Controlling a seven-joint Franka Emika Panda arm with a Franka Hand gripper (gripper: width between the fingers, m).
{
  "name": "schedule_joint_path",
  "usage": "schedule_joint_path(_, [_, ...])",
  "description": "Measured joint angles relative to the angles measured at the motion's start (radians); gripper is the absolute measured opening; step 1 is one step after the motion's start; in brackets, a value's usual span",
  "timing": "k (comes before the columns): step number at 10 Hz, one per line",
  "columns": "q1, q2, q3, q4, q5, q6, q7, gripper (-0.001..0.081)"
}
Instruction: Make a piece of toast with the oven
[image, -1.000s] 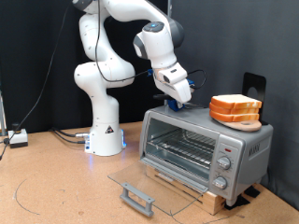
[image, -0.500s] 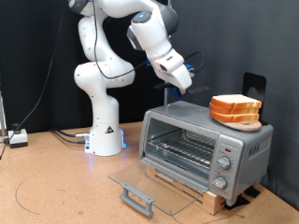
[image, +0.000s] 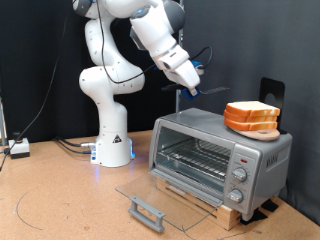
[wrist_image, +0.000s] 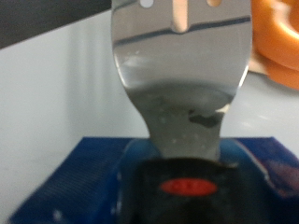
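Note:
The silver-grey oven (image: 222, 150) stands at the exterior view's right on a wooden base. Its glass door (image: 160, 195) lies open and flat, and its wire rack (image: 195, 155) looks bare. A thick stack of bread slices (image: 252, 117) rests on the oven's top. No single piece of toast shows apart from the stack. My gripper (image: 190, 86) hangs in the air above the oven's top left corner, shut on a metal spatula (wrist_image: 182, 79) with a black handle. The stack's orange crust (wrist_image: 280, 47) shows beside the blade in the wrist view.
The white robot base (image: 112, 140) stands at the left of the oven on the brown table. The door's grey bar handle (image: 148, 211) juts out near the exterior view's bottom. Cables and a small box (image: 20, 148) lie at the far left. A black object (image: 271, 90) stands behind the bread.
My gripper has risen from just above the oven's top and swung up and slightly left, carrying the spatula with it. The bread stack and oven have not moved.

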Motion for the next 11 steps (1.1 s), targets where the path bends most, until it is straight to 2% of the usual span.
schedule_joint_path(2, [-0.054, -0.002, -0.046, 0.006, -0.018, 0.011, -0.001, 0.0394])
schedule_joint_path(4, [-0.113, -0.002, -0.094, 0.011, -0.076, -0.014, -0.002, 0.0394])
schedule_joint_path(6, [-0.167, -0.002, -0.155, 0.023, -0.156, -0.085, -0.024, 0.0394])
schedule_joint_path(8, [-0.192, 0.0, -0.228, 0.035, -0.192, -0.16, -0.074, 0.0394])
schedule_joint_path(10, [-0.191, 0.002, -0.211, 0.034, -0.196, -0.154, -0.075, 0.0394])
schedule_joint_path(11, [-0.191, 0.01, -0.185, 0.034, -0.219, -0.139, -0.075, 0.0394])
